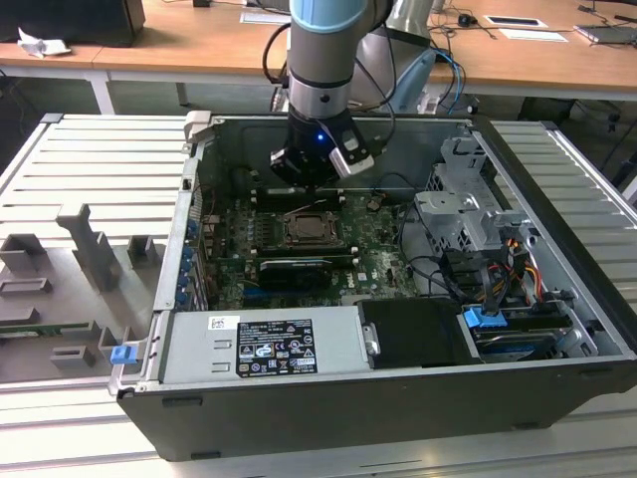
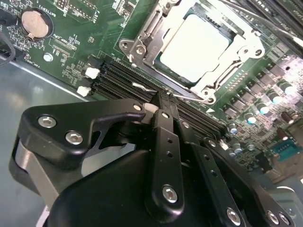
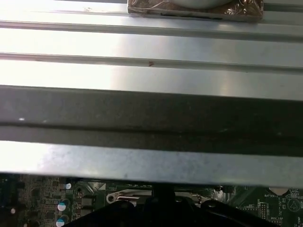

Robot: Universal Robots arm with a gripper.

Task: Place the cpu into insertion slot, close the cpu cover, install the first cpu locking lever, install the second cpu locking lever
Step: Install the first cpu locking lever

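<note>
One pale, dull-silver cpu [image 2: 201, 45] sits framed by the silvery cpu cover [image 2: 142, 45], gripper [image 2: 160, 105] fingers pressed together.

**Robotics lab / PC assembly test cell**

Open desktop computer case [image 1: 398, 299] sits on a ribbed aluminium surface [image 1: 90, 159], motherboard [image 1: 328, 239] exposed. Grey fixture blocks [image 1: 90, 249] stand on the same surface at the exterior view's left. Industrial robot arm [image 1: 323, 60] reaches into the case. Behind it, wooden office desks [image 1: 199, 40] with papers and cables. Lab bench setup, not a factory line.
</note>
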